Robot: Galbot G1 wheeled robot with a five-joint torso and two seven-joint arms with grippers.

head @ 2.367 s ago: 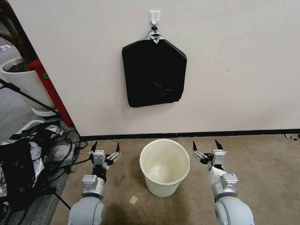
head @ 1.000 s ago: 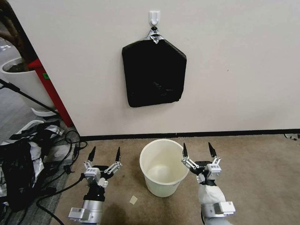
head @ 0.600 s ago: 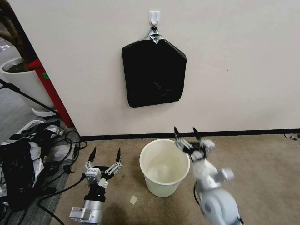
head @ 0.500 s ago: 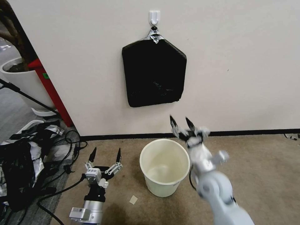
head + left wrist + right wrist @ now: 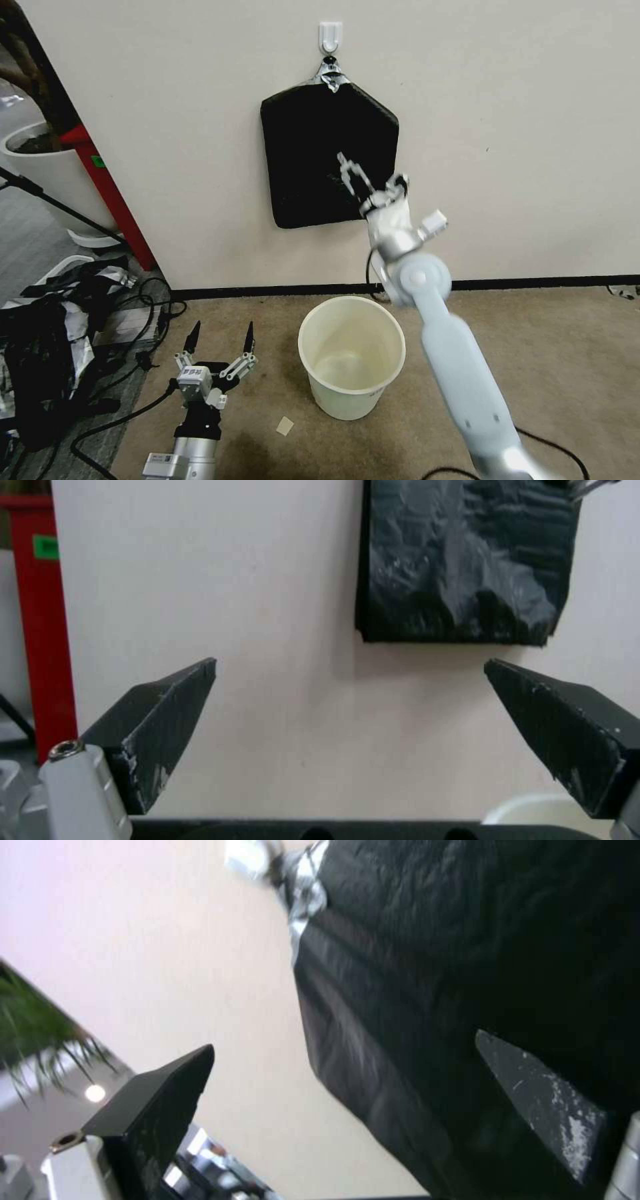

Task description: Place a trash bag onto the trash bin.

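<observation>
The trash bags are in view. A thick black five-sided pad of bags hangs from a white wall hook. My right gripper is raised in front of the pad's lower right part and is open, with nothing between its fingers. In the right wrist view the pad lies close behind the open right gripper. The cream-white trash bin stands upright on the carpet below the pad. My left gripper hovers low, left of the bin, open; the left wrist view has it facing the wall and the pad.
A heap of black-and-silver plastic and loose cables lie on the floor at the left. Behind them stand a red post and a big white plant pot. A paper scrap lies near the bin.
My right arm has swung up from beside the bin's right rim to the hanging pad, staying open. The left gripper has drawn back slightly and stays low and open.
</observation>
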